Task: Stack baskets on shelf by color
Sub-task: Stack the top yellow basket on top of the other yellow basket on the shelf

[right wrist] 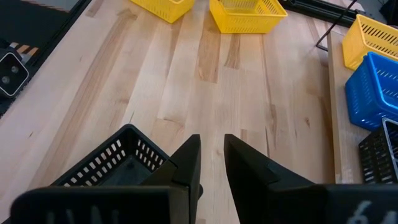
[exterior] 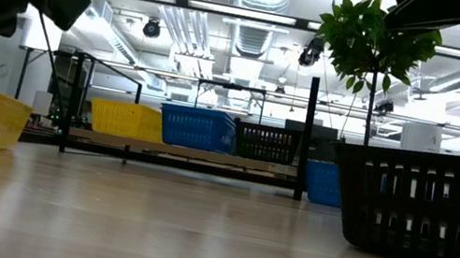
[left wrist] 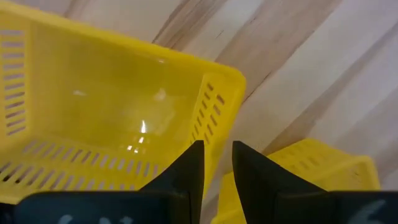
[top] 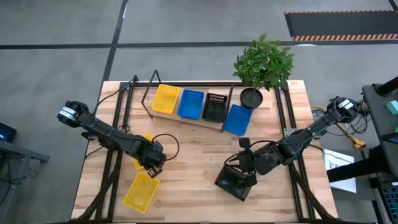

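Observation:
On the shelf (top: pixel 180 118) at the far side stand a yellow (top: pixel 165 99), a blue (top: pixel 191 104) and a black basket (top: pixel 216 107) side by side. Another blue basket (top: pixel 237 119) lies on the table at the shelf's right end. My left gripper (top: pixel 155 163) points down, part open at a yellow basket (left wrist: pixel 93 93) at the table's left. A second yellow basket (top: pixel 142 190) lies farther from the front edge. My right gripper (top: pixel 241 171) is shut above a black basket (top: pixel 236 182) at the near right. My left gripper has one finger inside and one outside a slotted side wall (left wrist: pixel 208 134) of the yellow basket, near a corner, coming from above. The basket sits open side up below the fingers. Whether its bottom is on the table I cannot tell. My right gripper slants down toward the table's left. The black basket's rim (right wrist: pixel 165 152) runs in below one finger (right wrist: pixel 186 165). The fingers themselves don't touch the basket. The basket sits flat on the table below them.
A black plant pot (top: pixel 252 98) with a leafy plant (top: pixel 264 62) stands at the far right, close to the shelf's end. Bare wood lies in the table's middle (top: pixel 199 155) between the two arms. Black table-frame bars run along both sides.

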Tool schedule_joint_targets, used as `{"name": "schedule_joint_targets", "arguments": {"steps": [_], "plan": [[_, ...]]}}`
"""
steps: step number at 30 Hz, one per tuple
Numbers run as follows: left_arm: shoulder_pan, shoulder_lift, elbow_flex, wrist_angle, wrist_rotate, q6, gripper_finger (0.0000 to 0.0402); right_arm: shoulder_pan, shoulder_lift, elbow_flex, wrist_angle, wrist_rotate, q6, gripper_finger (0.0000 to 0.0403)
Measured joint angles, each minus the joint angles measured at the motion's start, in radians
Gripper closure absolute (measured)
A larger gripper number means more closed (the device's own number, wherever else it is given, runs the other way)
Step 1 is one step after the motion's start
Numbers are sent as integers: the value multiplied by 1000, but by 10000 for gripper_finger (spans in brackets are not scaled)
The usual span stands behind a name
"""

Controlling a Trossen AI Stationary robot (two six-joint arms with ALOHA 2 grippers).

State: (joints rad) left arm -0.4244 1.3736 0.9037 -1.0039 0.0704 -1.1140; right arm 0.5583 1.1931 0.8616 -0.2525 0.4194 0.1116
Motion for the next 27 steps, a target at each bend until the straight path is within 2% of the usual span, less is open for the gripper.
{"name": "schedule_joint_targets", "arguments": {"steps": [6,14,18,22,27], "plan": [[0,-16,-3,9,6,28,327,0,0,0,1,0,0,339],[0,-23,-37,18,8,29,244,0,0,0,2,0,7,339],[0,2,-59,39,8,76,220,0,0,0,2,0,8,339],[1,28,-60,47,6,101,222,0,0,0,2,0,8,339],[1,61,-60,52,-1,145,249,0,0,0,2,0,8,339]]}}
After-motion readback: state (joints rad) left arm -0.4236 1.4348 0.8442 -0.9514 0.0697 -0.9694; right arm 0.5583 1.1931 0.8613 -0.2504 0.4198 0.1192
